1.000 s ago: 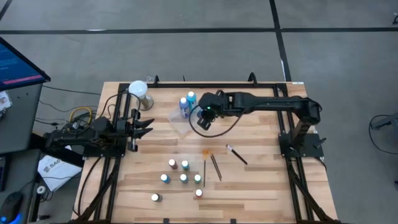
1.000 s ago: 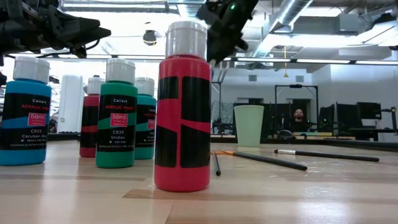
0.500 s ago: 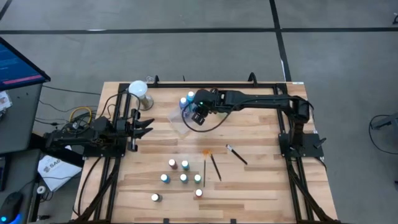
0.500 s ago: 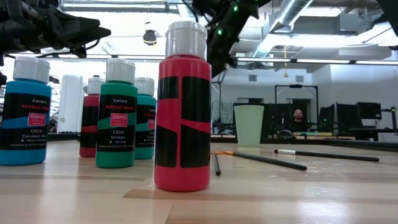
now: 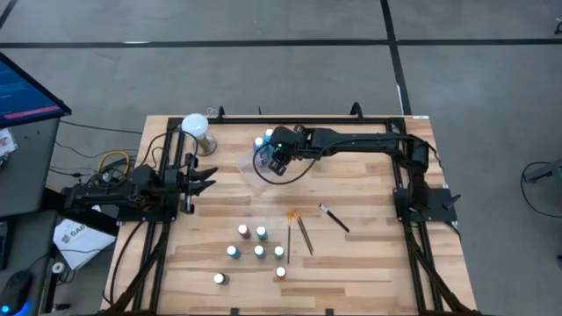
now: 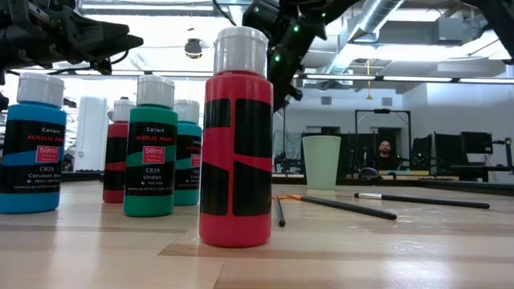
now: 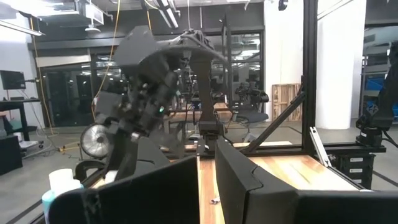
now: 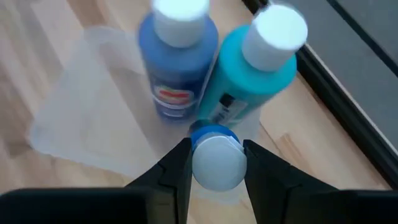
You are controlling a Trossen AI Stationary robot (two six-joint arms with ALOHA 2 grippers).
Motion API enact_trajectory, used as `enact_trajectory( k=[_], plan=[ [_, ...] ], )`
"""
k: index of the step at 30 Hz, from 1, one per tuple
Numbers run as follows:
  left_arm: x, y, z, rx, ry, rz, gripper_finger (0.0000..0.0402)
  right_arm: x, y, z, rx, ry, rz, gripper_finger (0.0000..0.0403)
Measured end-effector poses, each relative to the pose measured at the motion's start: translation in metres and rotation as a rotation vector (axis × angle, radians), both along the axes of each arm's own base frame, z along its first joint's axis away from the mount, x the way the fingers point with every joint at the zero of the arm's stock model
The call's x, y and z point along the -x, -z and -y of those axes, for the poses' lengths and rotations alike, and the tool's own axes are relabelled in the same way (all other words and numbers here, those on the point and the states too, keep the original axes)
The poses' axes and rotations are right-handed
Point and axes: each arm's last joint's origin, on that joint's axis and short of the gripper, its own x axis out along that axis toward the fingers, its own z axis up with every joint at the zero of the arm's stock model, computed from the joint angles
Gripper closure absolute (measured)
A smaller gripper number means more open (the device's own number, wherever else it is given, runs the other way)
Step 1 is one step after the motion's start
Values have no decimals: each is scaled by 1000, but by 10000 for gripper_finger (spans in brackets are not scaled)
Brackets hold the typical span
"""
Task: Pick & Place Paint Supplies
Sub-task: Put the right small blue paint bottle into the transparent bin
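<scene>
Right gripper (image 8: 214, 163) is out over the far side of the wooden table (image 5: 369, 263), fingers clamped on a small white-capped bottle (image 8: 216, 160) with a blue body. Just beneath it, a dark blue bottle (image 8: 178, 59) and a turquoise bottle (image 8: 258, 71) stand upright side by side on the clear plastic tray (image 8: 81, 118), close to the table's back edge.

Left gripper (image 5: 207, 178) waits at the table's left side, fingers pressed together, holding nothing.

Nearer the front edge, a cluster of little paint bottles (image 5: 259, 252) stands on the planks, with three thin brushes (image 5: 304, 233) lying just beside them, two orange-tipped. A pale green cup (image 6: 321, 161) sits beyond the brushes.

Beyond the table: grey floor, a monitor (image 5: 26, 88) at the left, and a person (image 6: 386, 152) seated among desks in the room behind.
</scene>
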Motion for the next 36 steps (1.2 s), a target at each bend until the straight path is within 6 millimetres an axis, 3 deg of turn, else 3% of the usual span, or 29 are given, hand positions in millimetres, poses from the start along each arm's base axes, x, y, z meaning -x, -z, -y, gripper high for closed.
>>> enact_trajectory(
  k=[28, 36],
  plan=[
    [0, 0, 0, 0, 0, 0, 401, 3, 2, 11, 6, 31, -1, 279],
    [0, 0, 0, 0, 0, -1, 401, -4, 20, 11, -2, 24, -37, 277]
  ],
)
